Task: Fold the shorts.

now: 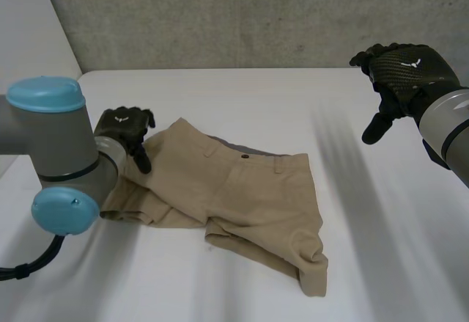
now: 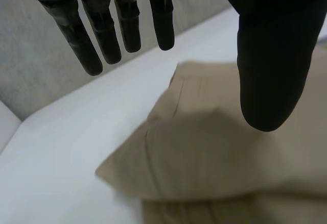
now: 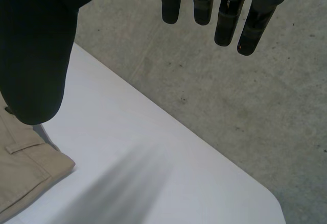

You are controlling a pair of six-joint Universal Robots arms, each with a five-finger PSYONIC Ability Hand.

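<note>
The tan shorts (image 1: 242,197) lie rumpled on the white table (image 1: 396,263), one layer lapped over another just under the left hand (image 1: 124,125). That hand's fingers are straight and spread from the thumb, holding nothing; the right hand (image 1: 403,69) hangs well apart from the cloth, likewise spread and empty. The fabric looks light, soft and limp — likely to sag rather than keep a crease — so pinching the waistband (image 1: 245,157) corner by the left fingertips, and its other end nearer the right thumb, seems the surest hold.
</note>
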